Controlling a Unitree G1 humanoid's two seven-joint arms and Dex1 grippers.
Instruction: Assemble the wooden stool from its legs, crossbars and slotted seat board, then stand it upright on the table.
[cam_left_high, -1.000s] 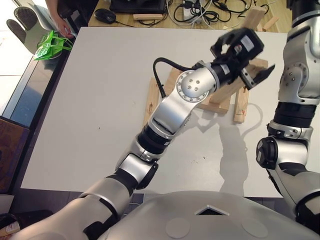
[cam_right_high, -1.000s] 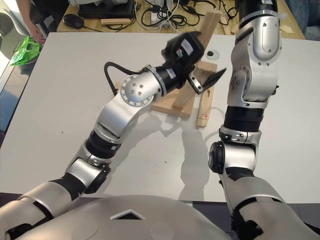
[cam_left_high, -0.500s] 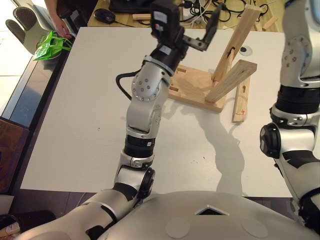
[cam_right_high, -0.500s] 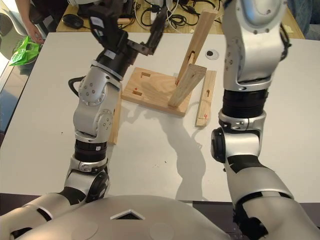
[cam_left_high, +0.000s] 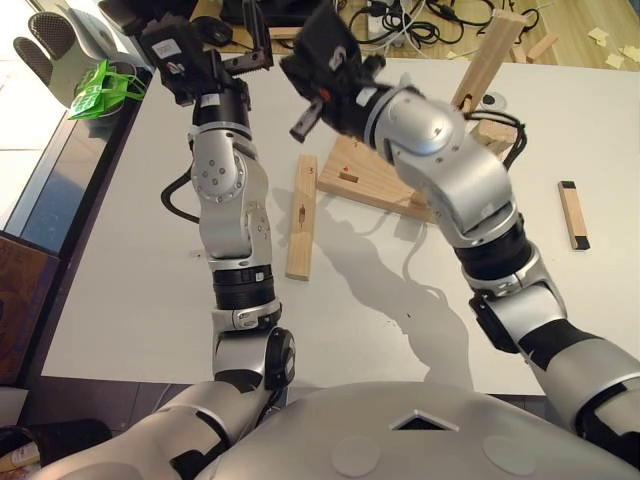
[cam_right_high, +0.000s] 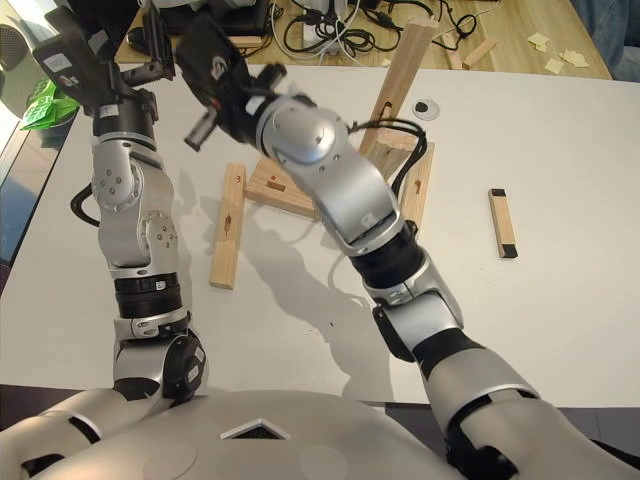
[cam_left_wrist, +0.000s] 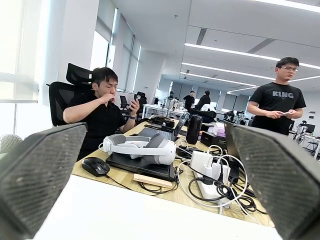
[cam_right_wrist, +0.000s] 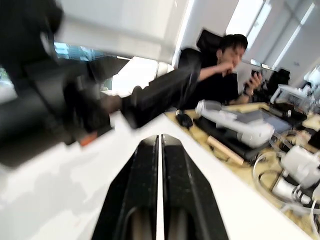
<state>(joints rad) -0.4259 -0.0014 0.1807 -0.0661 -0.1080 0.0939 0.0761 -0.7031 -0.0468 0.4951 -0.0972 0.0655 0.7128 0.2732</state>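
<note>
Holds left fingers (cam_left_wrist: 40, 175) wide apart, right fingers (cam_right_wrist: 142, 190) pressed together, empty. Shows, from the head, board (cam_left_high: 355, 182) with standing leg (cam_left_high: 490, 50); red marks unreadable.

White table (cam_left_high: 120, 260), cluttered wooden desk (cam_left_wrist: 165, 194) behind, black office chair (cam_left_wrist: 77, 75), tall windows (cam_left_wrist: 105, 50), ceiling strip lights (cam_left_wrist: 235, 50).

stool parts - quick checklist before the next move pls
1. Free left gripper: ok, fingers open, nothing between.
2. Free right gripper: ok, fingers shut, empty.
3. Flat seat board: ok, what shows lies on the table.
4. Standing leg seated in its slot: cannot tell; it tilts.
5. Reachable loose leg: ok, flat beside the board.
6. Fitted crossbar: not ok, it lies apart on the table.
</note>
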